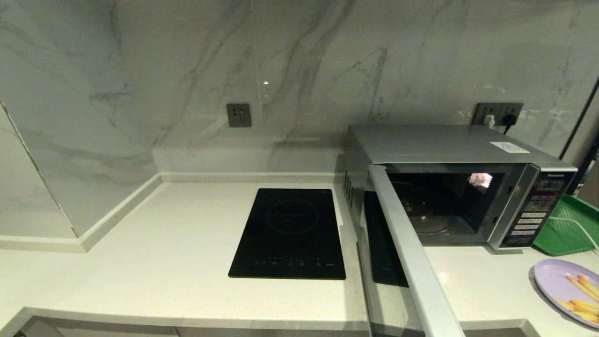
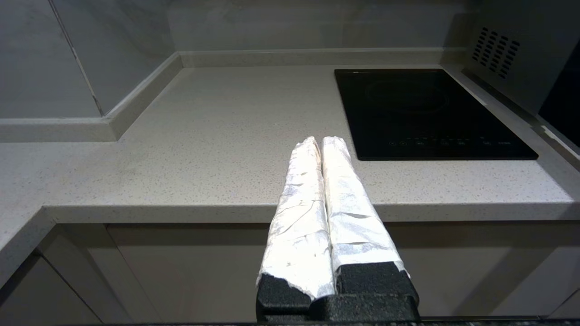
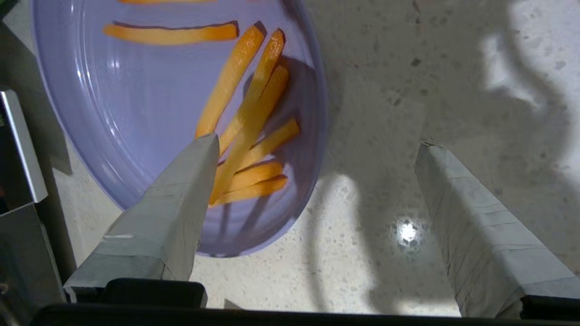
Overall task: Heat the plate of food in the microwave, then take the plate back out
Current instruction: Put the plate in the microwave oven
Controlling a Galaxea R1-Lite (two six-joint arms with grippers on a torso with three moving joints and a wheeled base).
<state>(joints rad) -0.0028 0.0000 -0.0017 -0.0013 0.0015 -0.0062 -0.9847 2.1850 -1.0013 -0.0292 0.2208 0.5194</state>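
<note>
From the head view, the silver microwave stands toward the back right of the pale counter, its door swung wide open toward the front edge, so the dark cavity and the glass turntable inside show plainly. Just left of the microwave a flat black induction hob lies set into the counter. A green tray sits beside the microwave's button panel at the right edge, and in front of it, near the front right corner, rests the plate of food, pale lavender with yellow-orange sticks on it. Two wall sockets are fixed to the marble wall behind. Neither arm shows in this view.

In the left wrist view, the left hand hangs out past the counter's front edge, its two white-wrapped fingers pressed together with nothing between them. The induction hob lies ahead of it, and the microwave's vented side shows at the far side of the hob.

In the right wrist view, the right hand hovers over the counter with its fingers spread wide and holding nothing. One finger hangs above the plate of food, close to the cluster of sticks; the other is over bare counter beside the plate's rim.
</note>
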